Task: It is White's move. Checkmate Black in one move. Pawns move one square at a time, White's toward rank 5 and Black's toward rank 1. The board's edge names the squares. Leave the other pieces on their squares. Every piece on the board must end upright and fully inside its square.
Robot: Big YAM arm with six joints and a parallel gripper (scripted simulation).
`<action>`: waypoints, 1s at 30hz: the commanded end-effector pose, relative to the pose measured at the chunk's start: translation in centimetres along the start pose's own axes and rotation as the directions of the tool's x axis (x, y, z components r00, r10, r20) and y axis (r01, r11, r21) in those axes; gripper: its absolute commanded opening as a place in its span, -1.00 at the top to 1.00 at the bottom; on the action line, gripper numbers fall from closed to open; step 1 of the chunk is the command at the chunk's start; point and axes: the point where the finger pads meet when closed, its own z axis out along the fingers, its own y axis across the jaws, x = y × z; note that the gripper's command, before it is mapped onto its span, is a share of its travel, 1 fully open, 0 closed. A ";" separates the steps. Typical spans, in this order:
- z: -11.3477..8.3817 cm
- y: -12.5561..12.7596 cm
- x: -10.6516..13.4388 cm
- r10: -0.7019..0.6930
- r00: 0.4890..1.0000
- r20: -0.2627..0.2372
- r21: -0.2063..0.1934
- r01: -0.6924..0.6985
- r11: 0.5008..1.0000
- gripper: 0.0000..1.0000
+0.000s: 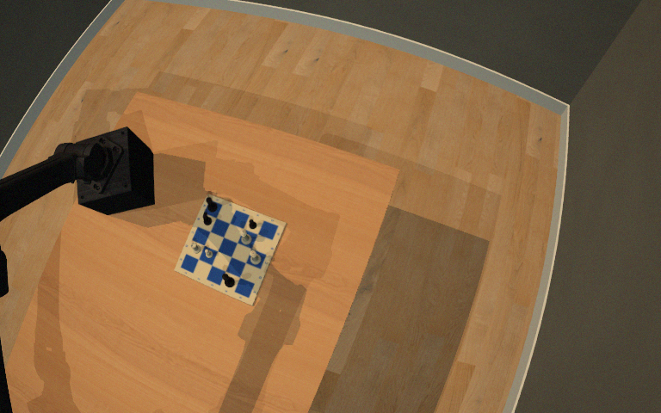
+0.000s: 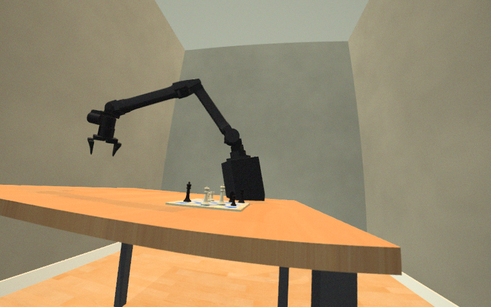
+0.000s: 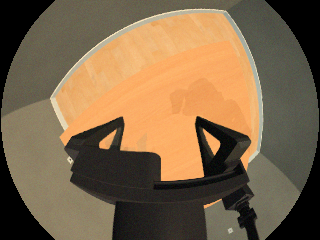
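Observation:
A small blue and cream chessboard (image 1: 230, 248) lies on the wooden table, also seen low in the side view (image 2: 207, 204). Several black pieces stand on it: two near the far left corner (image 1: 211, 204) (image 1: 206, 219), one near the top (image 1: 252, 224), and one on the near edge (image 1: 228, 280). Several white pieces stand in the middle (image 1: 246, 237) (image 1: 207, 253) (image 1: 195, 248) (image 1: 255, 256). All look upright. My gripper (image 2: 103, 146) is open and empty, high above the table and far to the left of the board. In the wrist view its fingers are spread over bare tabletop.
The arm's black base (image 1: 116, 171) (image 2: 242, 179) stands on the table just beyond the board's far left corner. The table edge runs some way from the board's right side in the overhead view.

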 end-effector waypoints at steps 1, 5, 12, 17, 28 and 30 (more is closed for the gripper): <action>-0.7 0.2 -0.5 0.004 1.000 0.011 -0.010 -0.004 1.000 -1.00; -0.7 0.2 -0.5 0.004 1.000 0.011 -0.010 -0.004 1.000 -1.00; -0.7 0.2 -0.5 0.004 1.000 0.011 -0.010 -0.004 1.000 -1.00; -0.7 0.2 -0.5 0.004 1.000 0.011 -0.010 -0.004 1.000 -1.00; -4.4 4.3 7.2 -0.191 0.982 0.007 -0.073 0.191 0.979 -1.00; -4.9 4.9 9.4 -0.240 0.971 0.003 -0.082 0.240 0.967 -1.00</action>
